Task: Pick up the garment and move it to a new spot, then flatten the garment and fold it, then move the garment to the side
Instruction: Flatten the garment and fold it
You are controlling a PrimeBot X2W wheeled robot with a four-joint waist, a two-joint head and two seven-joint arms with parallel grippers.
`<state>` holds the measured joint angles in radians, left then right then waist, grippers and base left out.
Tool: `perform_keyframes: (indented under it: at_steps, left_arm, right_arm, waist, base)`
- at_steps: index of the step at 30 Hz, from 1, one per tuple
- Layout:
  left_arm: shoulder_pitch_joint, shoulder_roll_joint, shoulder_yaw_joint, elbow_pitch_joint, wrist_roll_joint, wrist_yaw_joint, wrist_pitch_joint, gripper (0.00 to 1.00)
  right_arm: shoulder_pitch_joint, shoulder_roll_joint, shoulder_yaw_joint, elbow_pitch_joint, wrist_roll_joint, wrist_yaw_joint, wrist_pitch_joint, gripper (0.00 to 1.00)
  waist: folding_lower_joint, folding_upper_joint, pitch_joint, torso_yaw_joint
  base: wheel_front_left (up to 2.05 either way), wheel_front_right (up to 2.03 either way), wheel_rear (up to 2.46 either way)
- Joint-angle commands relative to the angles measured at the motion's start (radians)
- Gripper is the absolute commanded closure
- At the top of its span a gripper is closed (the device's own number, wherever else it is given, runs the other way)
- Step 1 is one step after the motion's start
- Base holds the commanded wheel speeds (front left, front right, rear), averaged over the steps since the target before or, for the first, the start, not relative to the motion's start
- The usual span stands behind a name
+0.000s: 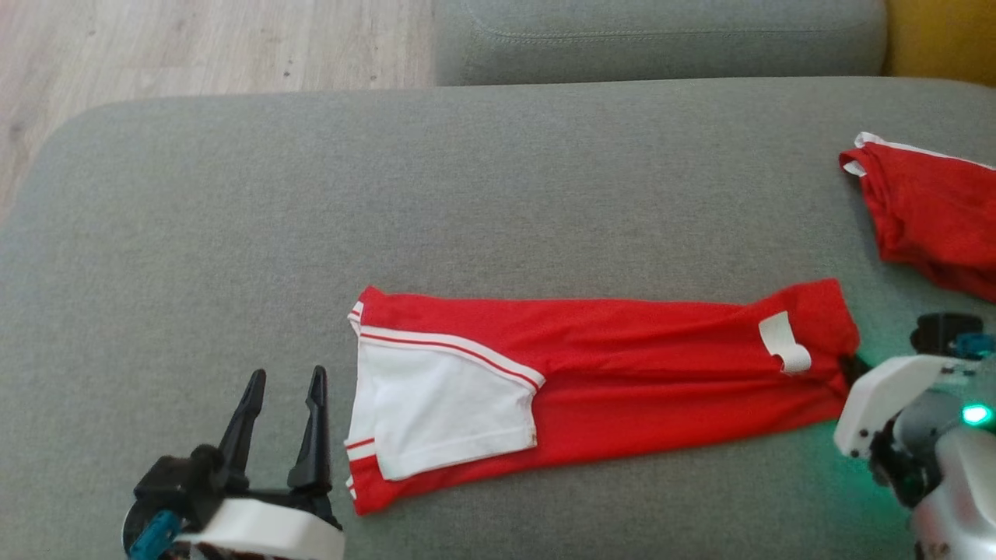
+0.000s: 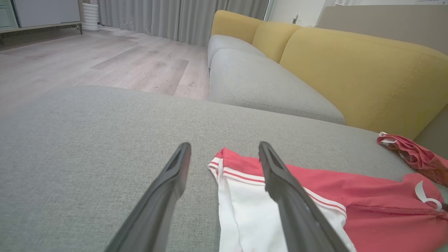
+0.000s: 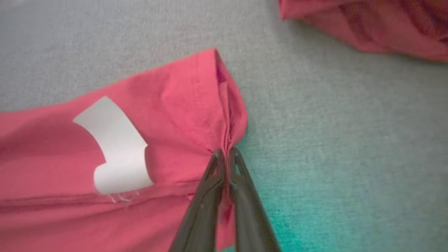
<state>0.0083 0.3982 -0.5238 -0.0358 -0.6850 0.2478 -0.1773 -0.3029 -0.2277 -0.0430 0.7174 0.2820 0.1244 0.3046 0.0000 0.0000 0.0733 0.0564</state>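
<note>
Garment (image 1: 622,365): red, with a white panel (image 1: 436,412) at one end, edged by white bands carrying a thin red line. White label (image 1: 784,342) near the other end. Second garment (image 1: 934,210): same red, white trim on its edge. Sofa seat (image 1: 389,194): plain grey weave, tinted teal-green beside the right claw (image 3: 226,151). Status light (image 1: 975,414) on the right arm: green. Fingers of both claws are black to dark grey; left claw (image 1: 287,373) has a white shell (image 1: 257,529) and a blue part (image 1: 158,530) behind it. Backrest (image 2: 350,77): mustard yellow. Floor (image 2: 105,59): pale wood grain. Curtains (image 2: 175,17): grey.
</note>
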Motion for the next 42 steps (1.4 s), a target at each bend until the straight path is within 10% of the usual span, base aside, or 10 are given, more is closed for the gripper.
perform_keyframes:
  at_steps: [1,13,24,42]
  left_arm:
    - [-0.028,0.024,0.038,-0.026,0.008,0.01,-0.007,0.0]
    - [-0.029,0.014,0.032,-0.015,0.003,0.006,-0.019,0.0]
    - [-0.044,0.002,0.011,0.002,0.0,-0.012,-0.021,0.0]
    - [-0.083,-0.006,-0.01,0.005,0.005,-0.024,-0.012,0.0]
  right_arm:
    - [-0.061,-0.038,0.018,-0.043,0.006,0.006,-0.013,1.0]
    - [-0.048,-0.113,0.026,-0.314,0.06,0.006,0.038,1.0]
    - [0.087,0.037,0.201,-0.632,0.163,0.006,0.148,1.0]
    - [0.015,0.177,0.603,-0.483,0.373,0.006,0.01,1.0]
  waist:
    - [0.0,0.0,-0.003,-0.005]
    - [0.0,0.0,-0.023,-0.032]
    - [0.0,0.0,-0.036,0.014]
    - [0.0,0.0,-0.016,0.125]
  base:
    - [0.0,0.0,0.0]
    - [0.0,0.0,0.0]
    - [0.0,0.0,0.0]
    - [0.0,0.0,0.0]
